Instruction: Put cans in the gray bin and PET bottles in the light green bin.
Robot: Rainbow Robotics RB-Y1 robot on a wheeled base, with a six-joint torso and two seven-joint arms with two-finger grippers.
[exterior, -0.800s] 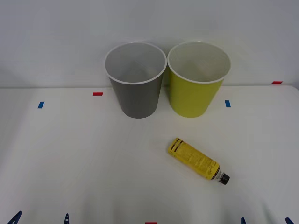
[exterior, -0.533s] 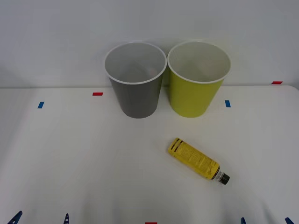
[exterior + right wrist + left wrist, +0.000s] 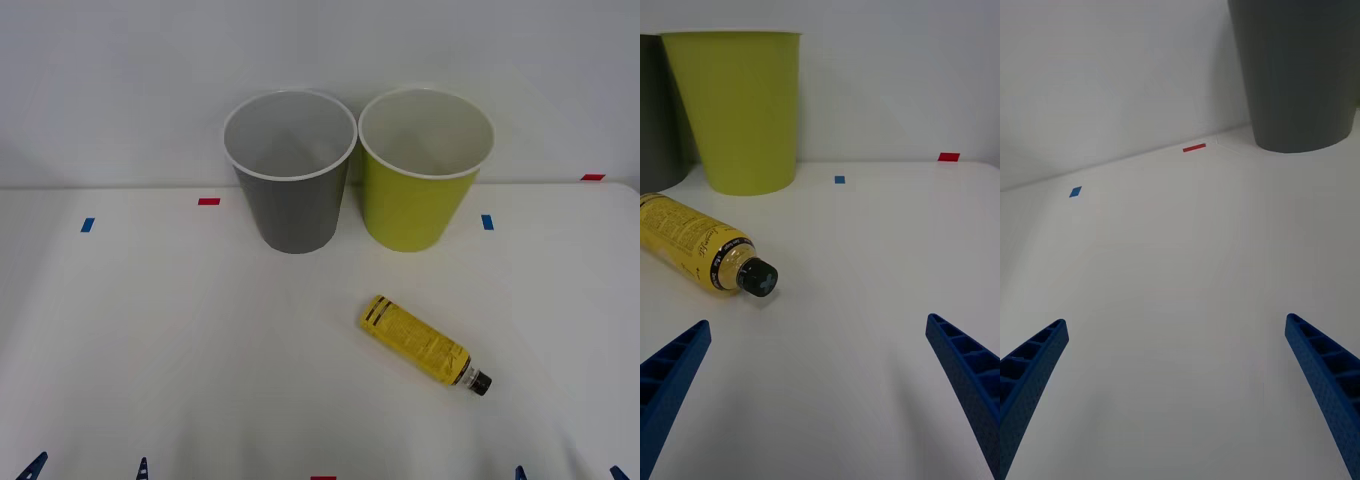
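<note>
The gray bin [image 3: 291,172] and the light green bin [image 3: 424,168] stand upright side by side at the back of the white table, gray on the left. A PET bottle [image 3: 423,343] with a yellow label and dark cap lies on its side in front of the green bin, cap toward the front right. My right gripper [image 3: 567,473] sits open at the front right edge; its wrist view shows the bottle [image 3: 700,243] a short way ahead, the green bin [image 3: 739,109] behind. My left gripper [image 3: 88,467] is open at the front left, facing the gray bin [image 3: 1297,75].
Small red and blue tape marks [image 3: 208,201] dot the white table [image 3: 200,340]. A plain white wall rises right behind the bins. Bare tabletop lies between the left gripper and the gray bin.
</note>
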